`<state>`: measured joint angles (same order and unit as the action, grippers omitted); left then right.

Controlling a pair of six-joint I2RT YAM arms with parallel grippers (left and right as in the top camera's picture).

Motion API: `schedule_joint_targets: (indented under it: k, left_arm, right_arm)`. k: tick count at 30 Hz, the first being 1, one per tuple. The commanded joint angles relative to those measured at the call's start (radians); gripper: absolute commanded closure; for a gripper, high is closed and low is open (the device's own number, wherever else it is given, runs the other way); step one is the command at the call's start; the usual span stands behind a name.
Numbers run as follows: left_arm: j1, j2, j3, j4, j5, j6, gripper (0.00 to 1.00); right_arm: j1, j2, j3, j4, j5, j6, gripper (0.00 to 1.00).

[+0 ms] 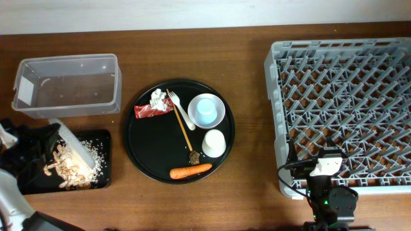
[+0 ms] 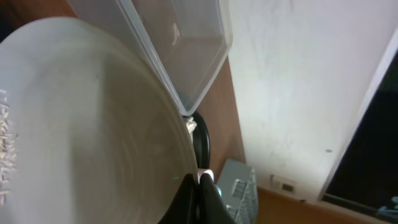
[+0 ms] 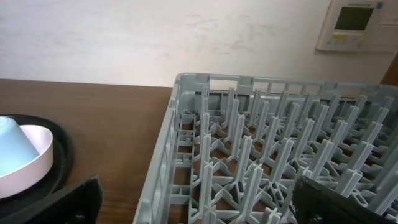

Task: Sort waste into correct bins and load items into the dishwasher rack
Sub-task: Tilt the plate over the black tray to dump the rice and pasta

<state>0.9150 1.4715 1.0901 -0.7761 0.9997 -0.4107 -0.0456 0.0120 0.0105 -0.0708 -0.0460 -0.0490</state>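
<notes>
My left gripper (image 1: 46, 140) is shut on the rim of the pale grey plate (image 1: 76, 149), which it holds steeply tilted over the shallow black bin (image 1: 104, 144). White rice and beige strips (image 1: 64, 168) lie in that bin. In the left wrist view the fingers (image 2: 202, 186) pinch the plate (image 2: 81, 124), with the clear tub (image 2: 180, 43) behind it. The clear tub (image 1: 64, 86) stands behind the black bin. My right gripper (image 1: 324, 165) is open and empty at the front left of the grey rack (image 1: 347, 109); its jaws (image 3: 199, 211) face the pegs (image 3: 280, 155).
The round black tray (image 1: 138, 144) holds a red wrapper (image 1: 146, 111), a white tissue (image 1: 158, 97), a white fork (image 1: 182, 109), a thin wooden stick, a blue cup in a white bowl (image 1: 207, 111), a white cup (image 1: 214, 142), a carrot (image 1: 191, 171) and a brown lump (image 1: 193, 156).
</notes>
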Motion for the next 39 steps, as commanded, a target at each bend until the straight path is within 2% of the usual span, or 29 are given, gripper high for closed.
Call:
schedule_joint_targets:
  k: [1, 4, 6, 9, 11, 14, 18, 20, 23, 25, 27, 29, 32, 33, 35, 37, 39]
  left_arm:
    - [0.041, -0.013, -0.026, -0.004, 0.148, 0.037, 0.99]
    - [0.044, -0.013, -0.041, 0.034, 0.164, 0.038, 0.99]
    - [0.044, -0.013, -0.048, 0.001, 0.24, 0.049, 0.99]
    - [0.044, -0.013, -0.048, 0.045, 0.204, 0.034, 0.99]
    - [0.044, -0.013, -0.05, 0.009, 0.316, 0.05, 0.99]
    - [0.059, -0.013, -0.05, 0.055, 0.203, 0.019, 0.99]
    - [0.089, -0.013, -0.051, 0.017, 0.209, 0.042, 0.99]
    - [0.1, -0.013, -0.052, -0.021, 0.275, 0.068, 0.99]
    - [0.101, -0.013, -0.052, -0.005, 0.195, 0.068, 0.99]
    - [0.101, -0.013, -0.055, -0.023, 0.293, 0.103, 0.99]
    - [0.101, -0.013, -0.055, 0.043, 0.27, 0.09, 0.99]
    - [0.105, -0.013, -0.055, -0.008, 0.322, 0.085, 0.99]
    - [0.105, -0.013, -0.055, 0.019, 0.224, 0.089, 0.99]
    - [0.105, -0.013, -0.055, -0.047, 0.265, 0.098, 0.99]
    - [0.105, -0.013, -0.055, -0.024, 0.297, 0.128, 0.99]
    - [0.105, -0.013, -0.055, 0.025, 0.18, 0.093, 0.99]
    - [0.11, -0.013, -0.055, -0.053, 0.254, 0.095, 0.99]
  right_arm:
    - [-0.007, -0.006, -0.005, -0.005, 0.005, 0.001, 0.01]
    - [-0.007, -0.006, -0.005, -0.005, 0.005, 0.001, 0.01]
    - [-0.007, -0.006, -0.005, -0.005, 0.005, 0.001, 0.01]
    - [-0.007, -0.006, -0.005, -0.005, 0.005, 0.001, 0.01]
    - [-0.007, -0.006, -0.005, -0.005, 0.005, 0.001, 0.01]
    - [-0.007, -0.006, -0.005, -0.005, 0.005, 0.001, 0.01]
    - [-0.007, -0.006, -0.005, -0.005, 0.005, 0.001, 0.01]
    - [-0.007, -0.006, -0.005, -0.005, 0.005, 0.001, 0.01]
    - [-0.007, -0.006, -0.005, -0.005, 0.005, 0.001, 0.01]
    - [-0.007, -0.006, -0.005, -0.005, 0.005, 0.001, 0.01]
    - [-0.007, -0.006, -0.005, -0.005, 0.005, 0.001, 0.01]
    - [-0.007, -0.006, -0.005, -0.005, 0.005, 0.001, 0.01]
    - [-0.007, -0.006, -0.005, -0.005, 0.005, 0.001, 0.01]
    - [-0.007, -0.006, -0.005, -0.005, 0.005, 0.001, 0.01]
    - [-0.007, -0.006, -0.005, -0.005, 0.005, 0.001, 0.01]
    - [-0.007, -0.006, -0.005, -0.005, 0.005, 0.001, 0.01]
    - [-0.007, -0.006, -0.005, -0.005, 0.005, 0.001, 0.01]
